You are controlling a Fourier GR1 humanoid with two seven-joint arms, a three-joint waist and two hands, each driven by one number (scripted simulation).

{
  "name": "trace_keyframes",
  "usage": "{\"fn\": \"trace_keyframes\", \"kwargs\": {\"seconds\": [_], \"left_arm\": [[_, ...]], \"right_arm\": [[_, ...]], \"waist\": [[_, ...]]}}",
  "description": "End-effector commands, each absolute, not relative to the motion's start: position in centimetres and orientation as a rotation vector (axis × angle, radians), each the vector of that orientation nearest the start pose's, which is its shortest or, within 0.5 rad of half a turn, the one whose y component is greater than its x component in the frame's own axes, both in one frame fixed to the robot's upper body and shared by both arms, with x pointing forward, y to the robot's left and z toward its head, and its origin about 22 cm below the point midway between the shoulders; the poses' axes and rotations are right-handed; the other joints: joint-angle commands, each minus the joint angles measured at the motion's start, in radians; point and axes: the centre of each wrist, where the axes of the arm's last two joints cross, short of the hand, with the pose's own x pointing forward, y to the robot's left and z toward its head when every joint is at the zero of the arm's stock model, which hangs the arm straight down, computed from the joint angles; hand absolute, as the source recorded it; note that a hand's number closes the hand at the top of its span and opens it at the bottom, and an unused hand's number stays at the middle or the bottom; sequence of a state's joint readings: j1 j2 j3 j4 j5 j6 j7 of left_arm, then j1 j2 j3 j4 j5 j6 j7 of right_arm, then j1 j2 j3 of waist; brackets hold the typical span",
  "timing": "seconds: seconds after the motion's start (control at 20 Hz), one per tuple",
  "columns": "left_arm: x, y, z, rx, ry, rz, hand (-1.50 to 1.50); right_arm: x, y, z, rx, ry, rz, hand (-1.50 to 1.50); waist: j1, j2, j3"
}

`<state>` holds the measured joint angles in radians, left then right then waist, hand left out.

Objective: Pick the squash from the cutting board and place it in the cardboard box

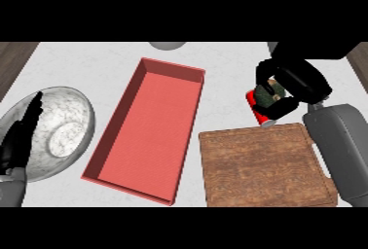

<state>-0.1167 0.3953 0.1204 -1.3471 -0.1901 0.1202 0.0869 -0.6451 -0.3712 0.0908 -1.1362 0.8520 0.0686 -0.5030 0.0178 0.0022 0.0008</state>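
While the left hand (16, 141) rests open-fingered by the marbled bowl (61, 127), we should swing leftward over the red box (147, 131), lower inside, then release the squash (271, 95) our right hand (291, 85) has curled fingers around, just beyond the cutting board (266, 168).

One red box (144, 131) on the counter, one wooden board (266, 165), one marbled bowl (61, 129). One red can (259, 113) up by the board. Two hands in shot: left (18, 141), right (287, 85). One grey object (167, 45) at the far edge, cut off.
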Motion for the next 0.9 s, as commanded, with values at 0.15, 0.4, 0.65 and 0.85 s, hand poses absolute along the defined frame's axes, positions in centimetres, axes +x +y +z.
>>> {"fn": "trace_keyframes", "kwargs": {"seconds": [0.15,0.4,0.65,0.85], "left_arm": [[25.5,35.3,1.6,0.642,-1.379,-0.216,0.0],[27.1,35.6,3.0,0.654,-1.366,-0.215,0.0],[25.5,36.7,1.5,0.646,-1.377,-0.225,0.0],[26.1,35.0,1.7,0.645,-1.378,-0.23,0.0]], "right_arm": [[39.7,-20.2,14.8,-0.489,-2.126,1.393,1.5],[38.7,-14.3,17.7,-0.277,-2.098,1.376,1.5],[37.7,-7.8,19.5,-0.177,-2.081,1.269,1.5],[37.8,-5.3,19.4,-0.155,-2.018,1.23,1.5]], "waist": [[-0.005,-0.002,-0.001],[-0.014,-0.004,-0.001],[-0.006,-0.004,-0.001],[0.0,-0.003,-0.001]]}}
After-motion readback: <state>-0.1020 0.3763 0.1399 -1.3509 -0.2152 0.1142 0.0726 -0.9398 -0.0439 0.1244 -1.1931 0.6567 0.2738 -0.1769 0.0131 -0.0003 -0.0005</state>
